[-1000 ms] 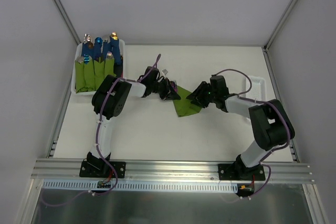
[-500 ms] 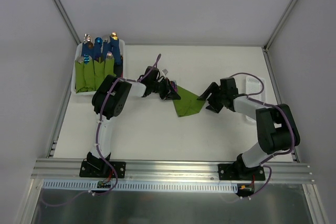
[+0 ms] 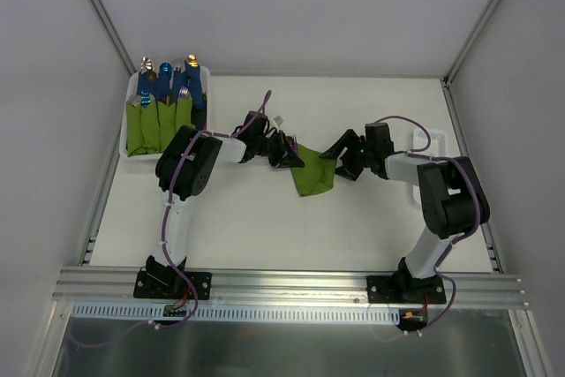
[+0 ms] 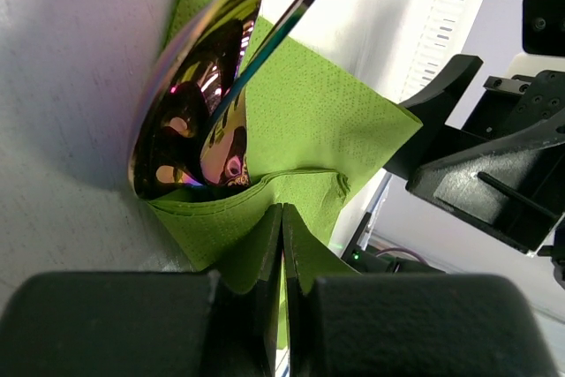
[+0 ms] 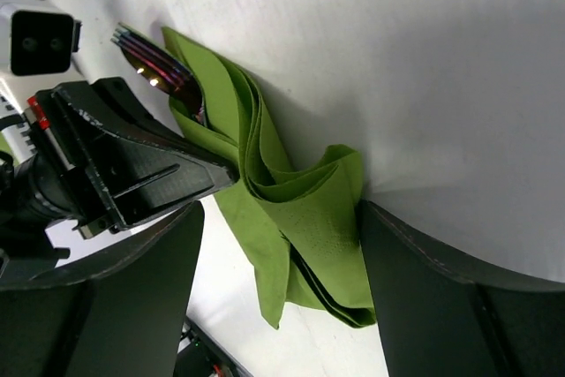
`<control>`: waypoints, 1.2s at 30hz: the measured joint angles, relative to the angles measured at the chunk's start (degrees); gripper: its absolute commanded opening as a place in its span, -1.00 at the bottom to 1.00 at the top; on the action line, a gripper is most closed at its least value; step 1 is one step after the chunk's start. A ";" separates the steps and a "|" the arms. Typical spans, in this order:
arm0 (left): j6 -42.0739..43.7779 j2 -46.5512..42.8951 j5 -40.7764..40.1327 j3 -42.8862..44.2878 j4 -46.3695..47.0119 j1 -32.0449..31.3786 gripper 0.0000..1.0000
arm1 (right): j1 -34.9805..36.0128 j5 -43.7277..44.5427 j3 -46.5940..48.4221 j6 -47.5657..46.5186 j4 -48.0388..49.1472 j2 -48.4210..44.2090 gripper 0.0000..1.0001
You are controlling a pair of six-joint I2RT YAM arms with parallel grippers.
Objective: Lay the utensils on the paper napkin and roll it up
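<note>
Left gripper [image 4: 282,218] is pinching a fold of the paper napkin [image 4: 335,112], jaws closed, utensils [image 4: 199,121] lying inside; right gripper [image 5: 282,236] is standing wide open, straddling the napkin's bunched end.

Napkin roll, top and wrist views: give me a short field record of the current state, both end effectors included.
paper napkin: partly rolled, loose folds, lying on the table
utensils: inside the roll, shiny ends sticking out
left end effector: shut, pinching a napkin fold
right end effector: open, fingers either side of the napkin's other end, no grip
white bin: far left, holds wrapped blue-handled bundles
roll status: not finished
</note>
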 measured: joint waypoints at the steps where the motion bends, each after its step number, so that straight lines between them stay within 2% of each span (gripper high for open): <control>1: 0.00 0.00 0.00 0.02 0.00 0.00 -1.00 | 0.00 -0.85 -0.35 0.26 1.36 0.28 0.49; 7: 0.00 0.09 0.00 0.13 -0.02 0.00 -1.00 | 0.00 -6.03 -1.66 1.46 8.13 2.80 0.33; 11: 0.00 0.09 0.00 0.15 -0.04 0.00 -1.00 | 0.04 -7.87 -2.54 1.27 10.27 3.87 -0.02; 13: 0.00 0.09 0.00 0.17 -0.07 0.00 -1.00 | 0.11 -8.41 -3.15 0.92 10.56 4.04 -0.06; 16: 0.00 0.09 0.00 0.20 -0.07 0.00 -1.00 | 0.24 -8.68 -3.41 0.48 10.40 4.04 -0.24; 17: 0.00 0.09 0.00 0.20 -0.09 0.00 -1.00 | 0.33 -8.63 -3.45 0.26 10.16 4.04 -0.37; 20: 0.00 0.09 0.00 0.20 -0.09 0.00 -1.00 | 0.72 -8.31 -3.45 -0.11 8.90 4.04 -0.52; 26: 0.07 0.09 -0.02 0.20 -0.13 0.02 -1.00 | 1.88 -7.50 -2.60 -0.59 6.14 4.04 -0.71; 36: 0.74 0.09 -0.07 0.22 -0.15 0.07 -1.00 | 4.33 -6.38 3.52 -1.60 -1.36 4.02 -0.75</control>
